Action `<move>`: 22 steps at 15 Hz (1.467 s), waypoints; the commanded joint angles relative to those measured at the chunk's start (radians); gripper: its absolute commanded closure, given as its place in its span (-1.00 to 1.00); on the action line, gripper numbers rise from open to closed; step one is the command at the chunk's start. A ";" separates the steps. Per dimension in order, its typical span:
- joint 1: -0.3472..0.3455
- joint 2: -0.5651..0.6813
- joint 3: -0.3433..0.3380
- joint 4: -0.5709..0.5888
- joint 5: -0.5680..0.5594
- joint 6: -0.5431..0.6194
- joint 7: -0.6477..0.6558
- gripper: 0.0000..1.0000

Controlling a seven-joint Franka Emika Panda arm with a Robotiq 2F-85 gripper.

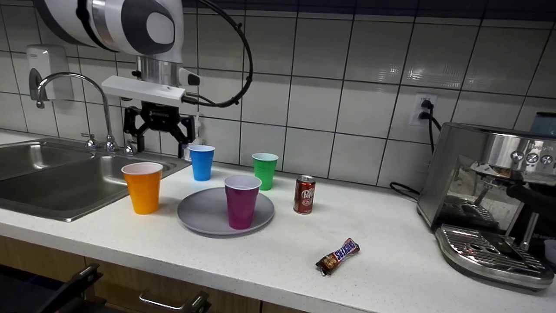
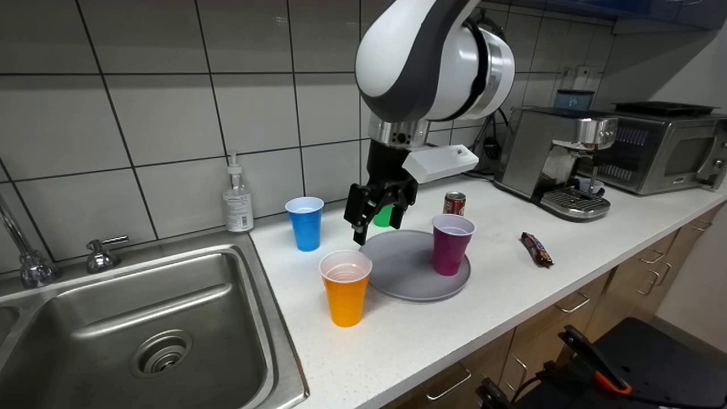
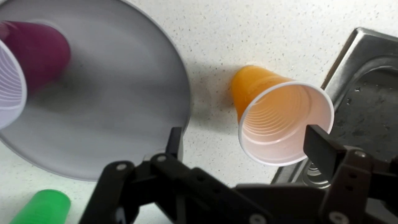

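Observation:
My gripper (image 1: 160,148) hangs above the counter with its fingers wide apart and nothing between them. In the wrist view the orange cup (image 3: 248,84) lies below and between the fingers, apart from them. It stands upright beside the sink in both exterior views. A purple cup (image 2: 451,250) rests on the grey plate (image 1: 200,213). The blue cup (image 1: 202,164) and green cup (image 1: 265,173) stand behind, near the tiled wall; the gripper partly covers the green one in an exterior view (image 2: 383,217). To the plate's right are a red soda can (image 1: 304,195) and a Snickers bar (image 1: 339,256).
A steel sink (image 2: 267,318) with a curved faucet (image 1: 104,100) borders the cups. A pump bottle (image 2: 237,201) stands against the wall. Farther along the counter sit an espresso machine (image 1: 447,174) and a microwave (image 2: 653,153). A cable loops beside the arm.

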 commanded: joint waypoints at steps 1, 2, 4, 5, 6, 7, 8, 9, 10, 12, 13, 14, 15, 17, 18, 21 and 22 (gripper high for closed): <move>0.006 -0.025 0.006 -0.010 0.036 -0.052 -0.055 -1.00; 0.008 -0.024 0.008 -0.010 0.038 -0.058 -0.060 -1.00; 0.014 -0.021 0.011 -0.012 0.041 -0.068 -0.070 -1.00; 0.015 -0.020 0.012 -0.013 0.038 -0.070 -0.070 -1.00; 0.016 -0.016 0.013 -0.013 0.033 -0.072 -0.066 -1.00; 0.013 -0.013 0.016 -0.019 0.008 -0.056 -0.038 -1.00; 0.012 -0.006 0.015 -0.019 0.002 -0.055 -0.034 -1.00; 0.010 -0.002 0.016 -0.023 -0.006 -0.045 -0.026 -1.00; 0.010 0.006 0.015 -0.022 -0.005 -0.041 -0.027 -1.00; 0.009 0.021 0.016 -0.020 -0.004 -0.026 -0.024 -1.00; 0.008 0.030 0.016 -0.017 -0.003 -0.022 -0.022 -1.00; 0.007 0.040 0.016 -0.014 0.000 -0.017 -0.021 -1.00; 0.007 0.050 0.017 -0.012 0.000 -0.009 -0.019 -1.00; 0.004 0.069 0.018 -0.005 -0.002 0.009 -0.009 -1.00; 0.003 0.078 0.018 0.000 0.001 0.021 -0.008 -1.00; -0.002 0.105 0.018 0.013 -0.010 0.055 0.013 -1.00; -0.004 0.113 0.019 0.017 -0.008 0.064 0.015 -1.00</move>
